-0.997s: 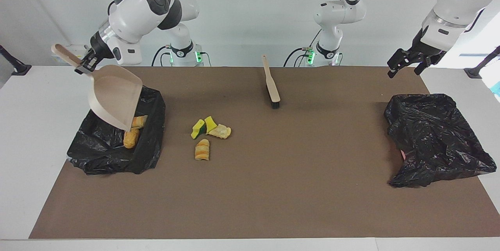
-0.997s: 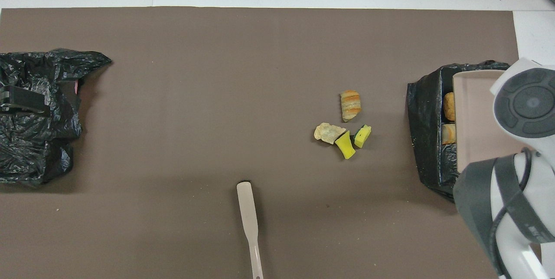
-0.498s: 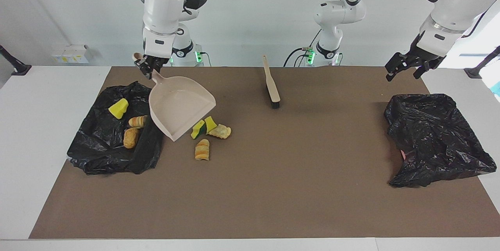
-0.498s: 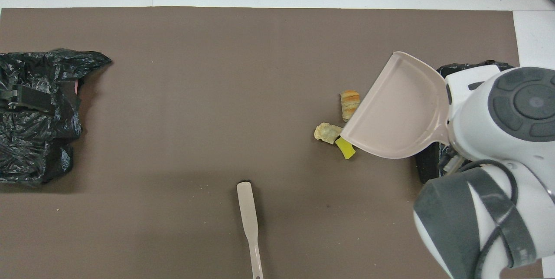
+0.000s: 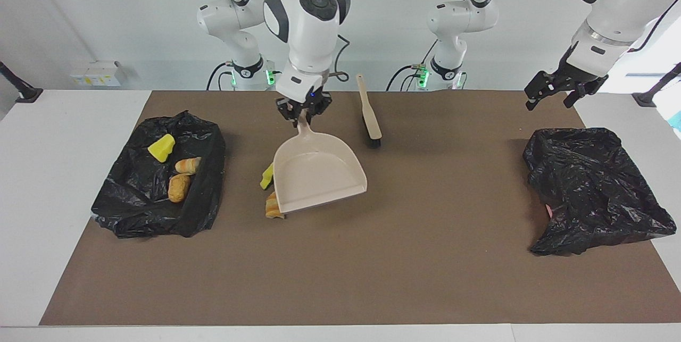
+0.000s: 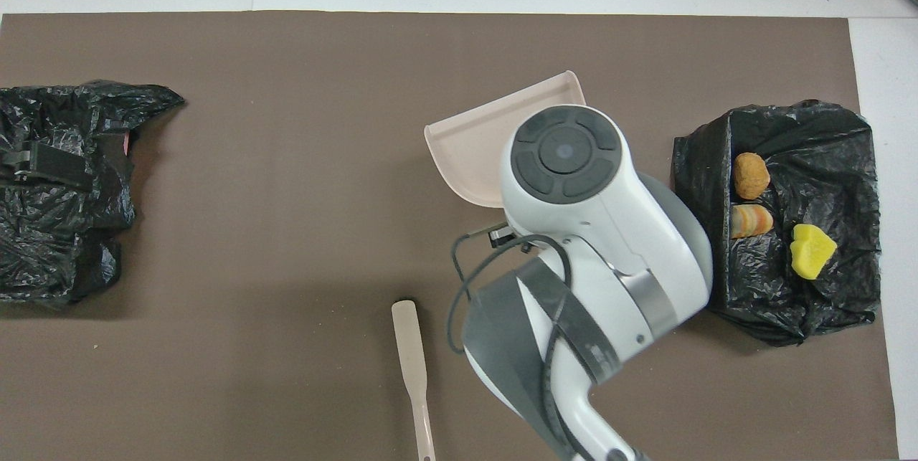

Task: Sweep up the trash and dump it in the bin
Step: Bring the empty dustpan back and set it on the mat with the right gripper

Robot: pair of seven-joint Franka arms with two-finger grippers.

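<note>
One camera sits high across the table [image 5: 80, 134], looking back at both robots and taking in the whole brown mat [image 5: 425, 257]. The other hangs above the robots' end, looking steeply down and forward, closer in. Both share the mat, the dustpan [image 5: 317, 174] [image 6: 488, 135] and the two black bags [image 5: 154, 188] [image 6: 803, 289], half a turn apart.

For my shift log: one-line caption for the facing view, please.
Right gripper holds the dustpan by its handle beside leftover trash; brush lies unused.

I see a white table [image 5: 69, 182] under a brown mat [image 5: 425, 278] — plain pale wall [image 5: 106, 12], evenly lit.
</note>
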